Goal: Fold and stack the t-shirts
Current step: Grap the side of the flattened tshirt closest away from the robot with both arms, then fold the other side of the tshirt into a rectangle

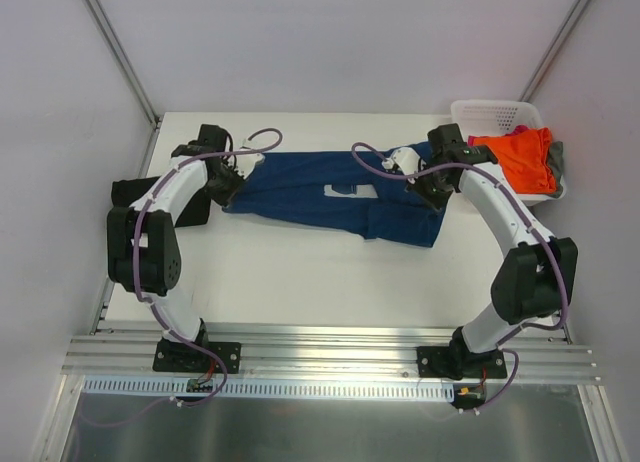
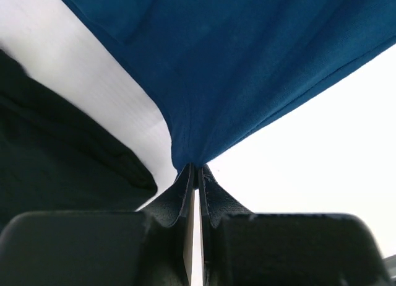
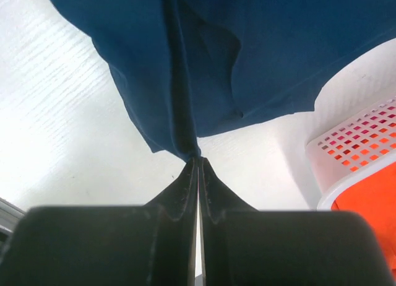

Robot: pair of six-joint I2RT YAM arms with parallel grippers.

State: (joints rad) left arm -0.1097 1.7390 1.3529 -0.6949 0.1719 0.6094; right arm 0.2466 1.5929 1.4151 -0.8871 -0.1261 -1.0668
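Early in the task: one navy t-shirt (image 1: 310, 192) is partly lifted and drawn into a long strip across the far half of the table (image 1: 300, 272), its left end clenched in the left gripper (image 2: 197, 169), its right end in the right gripper (image 3: 198, 160). One black t-shirt (image 1: 135, 194) lies at the table's left edge, apparently already folded. One white basket (image 1: 490, 112) at far right holds one orange t-shirt (image 1: 515, 157), one pink t-shirt (image 1: 521, 131) and one grey t-shirt (image 1: 556, 162), all awaiting folding

Bright even light, soft shadows, perhaps blurred close-ups
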